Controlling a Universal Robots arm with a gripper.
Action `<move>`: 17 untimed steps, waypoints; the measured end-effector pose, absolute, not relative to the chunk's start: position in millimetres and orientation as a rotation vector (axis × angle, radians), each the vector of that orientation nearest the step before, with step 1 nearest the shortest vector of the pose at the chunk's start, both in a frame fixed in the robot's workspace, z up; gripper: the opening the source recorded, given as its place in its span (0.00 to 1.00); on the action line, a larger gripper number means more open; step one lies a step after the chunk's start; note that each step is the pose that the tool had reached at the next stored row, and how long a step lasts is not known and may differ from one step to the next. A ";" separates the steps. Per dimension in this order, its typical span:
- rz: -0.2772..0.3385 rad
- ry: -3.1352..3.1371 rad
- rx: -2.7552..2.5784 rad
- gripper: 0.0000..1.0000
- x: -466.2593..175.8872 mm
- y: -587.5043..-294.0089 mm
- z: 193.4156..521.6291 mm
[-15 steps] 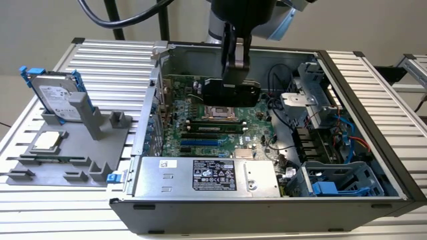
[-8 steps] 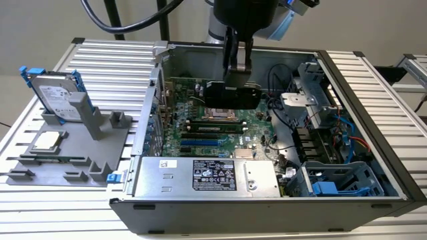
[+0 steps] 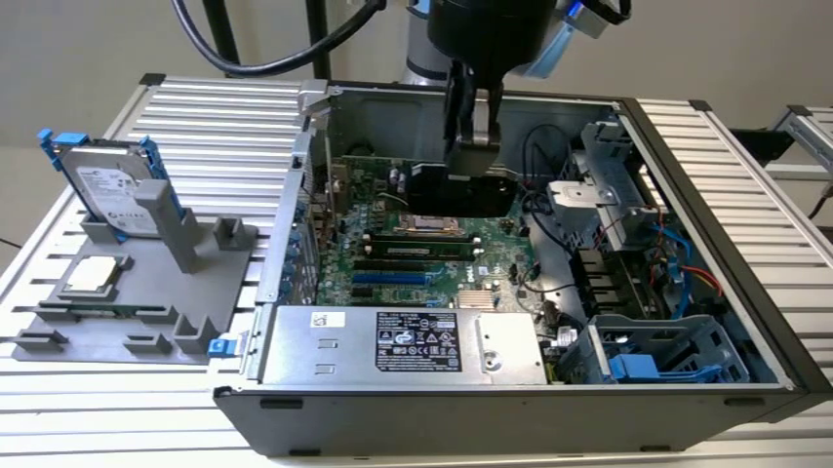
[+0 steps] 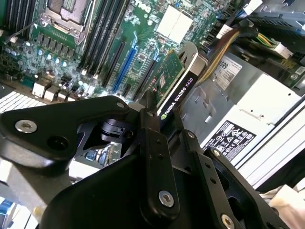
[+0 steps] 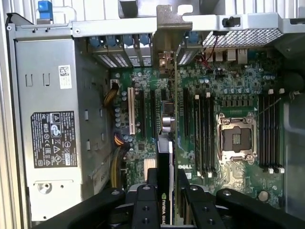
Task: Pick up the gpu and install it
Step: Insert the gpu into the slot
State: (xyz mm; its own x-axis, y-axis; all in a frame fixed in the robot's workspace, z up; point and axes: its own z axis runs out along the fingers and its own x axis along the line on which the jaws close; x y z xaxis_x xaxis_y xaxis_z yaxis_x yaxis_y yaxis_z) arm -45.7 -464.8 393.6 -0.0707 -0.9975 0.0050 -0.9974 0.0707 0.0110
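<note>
While suspended inside the open black computer case (image 3: 729, 244), black two-fingered gripper (image 3: 477, 146): closed on flat rectangular gpu (image 3: 458, 191), green circuit board on one face, black cooler shroud on the other. Held on edge above green motherboard (image 3: 450, 255), near its middle, apart from the board surface. Long axis of card: parallel to the expansion slots (image 5: 153, 112), silver end bracket (image 5: 167, 28) leading toward the slotted rear wall of the case. Card edge in first wrist view: lined up beside the slot rows, just to the side of the square silver processor socket (image 5: 236, 138). Not yet seated, by appearance. Also present: grey power supply box (image 3: 397, 343); ribbed metal tabletop (image 3: 195, 117); silver hard drive in blue frame (image 3: 107, 185), well apart, outside case.
</note>
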 end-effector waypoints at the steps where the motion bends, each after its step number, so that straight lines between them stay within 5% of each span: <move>1: -0.006 -2.290 2.133 0.00 -45.0 -464.7 393.0; 17: 0.014 -2.281 2.125 0.00 -37.4 -462.9 383.9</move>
